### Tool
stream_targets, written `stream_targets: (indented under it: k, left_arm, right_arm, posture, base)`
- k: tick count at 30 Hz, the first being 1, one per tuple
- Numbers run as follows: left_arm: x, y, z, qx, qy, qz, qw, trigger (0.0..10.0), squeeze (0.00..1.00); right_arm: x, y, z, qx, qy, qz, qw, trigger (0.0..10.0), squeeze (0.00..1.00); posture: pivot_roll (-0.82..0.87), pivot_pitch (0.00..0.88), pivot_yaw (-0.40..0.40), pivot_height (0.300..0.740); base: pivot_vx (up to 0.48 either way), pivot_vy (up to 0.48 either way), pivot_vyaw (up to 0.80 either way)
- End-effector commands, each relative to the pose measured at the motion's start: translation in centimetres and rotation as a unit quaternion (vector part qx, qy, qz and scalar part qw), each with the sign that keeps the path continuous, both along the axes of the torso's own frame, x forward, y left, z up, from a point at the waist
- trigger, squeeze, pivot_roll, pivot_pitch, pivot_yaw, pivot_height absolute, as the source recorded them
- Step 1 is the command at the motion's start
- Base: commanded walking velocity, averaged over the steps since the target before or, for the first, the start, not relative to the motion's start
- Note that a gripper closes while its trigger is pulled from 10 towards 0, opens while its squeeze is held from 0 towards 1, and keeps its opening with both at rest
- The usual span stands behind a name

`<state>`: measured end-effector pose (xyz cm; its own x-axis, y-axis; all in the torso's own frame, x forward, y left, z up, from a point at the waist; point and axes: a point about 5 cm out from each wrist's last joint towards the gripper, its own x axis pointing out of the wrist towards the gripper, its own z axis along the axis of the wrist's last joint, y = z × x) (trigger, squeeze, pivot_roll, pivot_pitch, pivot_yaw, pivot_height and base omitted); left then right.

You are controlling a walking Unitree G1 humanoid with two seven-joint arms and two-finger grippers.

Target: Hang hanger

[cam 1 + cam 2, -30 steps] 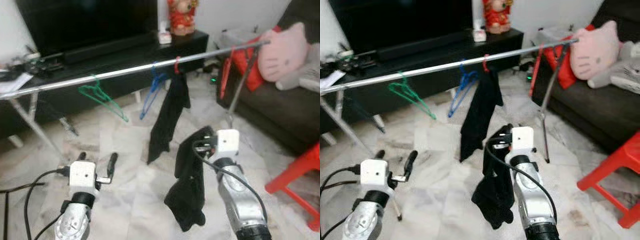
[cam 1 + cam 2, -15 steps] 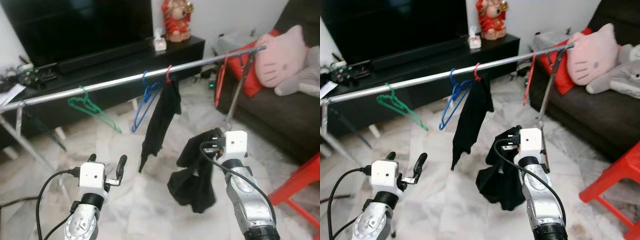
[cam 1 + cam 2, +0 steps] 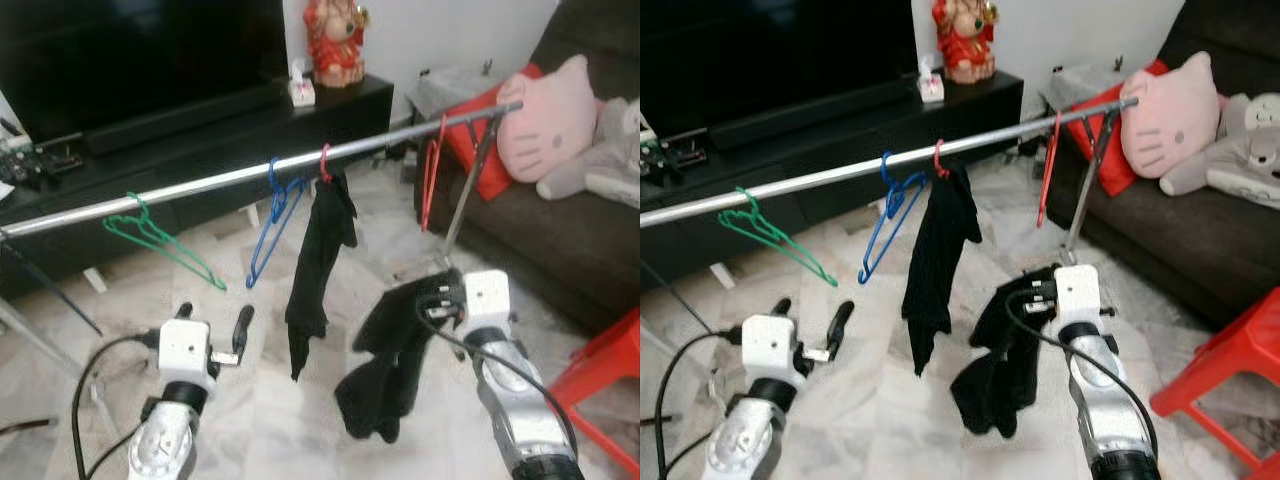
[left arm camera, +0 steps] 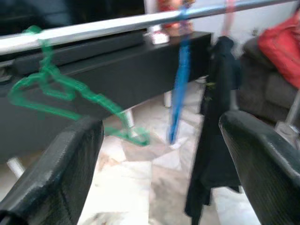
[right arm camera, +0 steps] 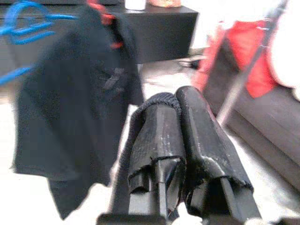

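Right gripper (image 3: 443, 293) clamps a limp black garment (image 3: 385, 365) below the long silver rail (image 3: 230, 178); wrist view shows left gripper (image 4: 159, 154) spread wide, empty.

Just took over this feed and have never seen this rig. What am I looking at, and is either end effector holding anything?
The two wide pictures come from the robot's head; the other two look along each wrist. The right end effector is shut on a black garment hanging below it. The left end effector is open and holds nothing. Ahead, a metal rail carries a green hanger, a blue hanger, a red hanger with black clothing, and a bare red hanger.
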<state>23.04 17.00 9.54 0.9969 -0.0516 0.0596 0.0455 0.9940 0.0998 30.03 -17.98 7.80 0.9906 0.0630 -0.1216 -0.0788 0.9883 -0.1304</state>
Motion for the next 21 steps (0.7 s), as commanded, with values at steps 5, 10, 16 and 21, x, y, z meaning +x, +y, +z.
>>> stream_targets:
  k: [5, 10, 16, 21]
  left_arm:
    - [-0.05, 0.40, 0.15, -0.002, -0.002, 0.011, 1.000, 10.0, 0.00]
    - [-0.05, 0.36, 0.18, -0.002, -0.002, 0.011, 1.000, 10.0, 0.00]
    - [0.08, 0.40, 0.35, -0.003, -0.006, 0.013, 1.000, 10.0, 0.00]
    - [0.15, 0.34, 0.41, -0.002, -0.007, 0.012, 1.000, 10.0, 0.00]
  right_arm:
    - [0.26, 0.86, 0.83, 0.001, -0.026, 0.022, 0.999, 10.0, 0.00]
    - [0.33, 0.63, 0.79, 0.001, -0.024, 0.017, 1.000, 10.0, 0.00]
    - [0.32, 0.64, 0.78, -0.001, -0.023, 0.019, 1.000, 10.0, 0.00]
    - [0.25, 0.57, 0.68, -0.002, -0.022, 0.019, 1.000, 10.0, 0.00]
  posture:
    - [-0.08, 0.000, 0.026, 0.732]
    - [-0.08, 0.000, 0.024, 0.732]
    - [-0.08, 0.000, 0.024, 0.732]
    - [-0.08, 0.000, 0.024, 0.732]
  base:
    - [0.281, 0.000, 0.00]
    - [0.280, 0.000, 0.00]
    - [0.282, 0.000, 0.00]
    - [0.283, 0.000, 0.00]
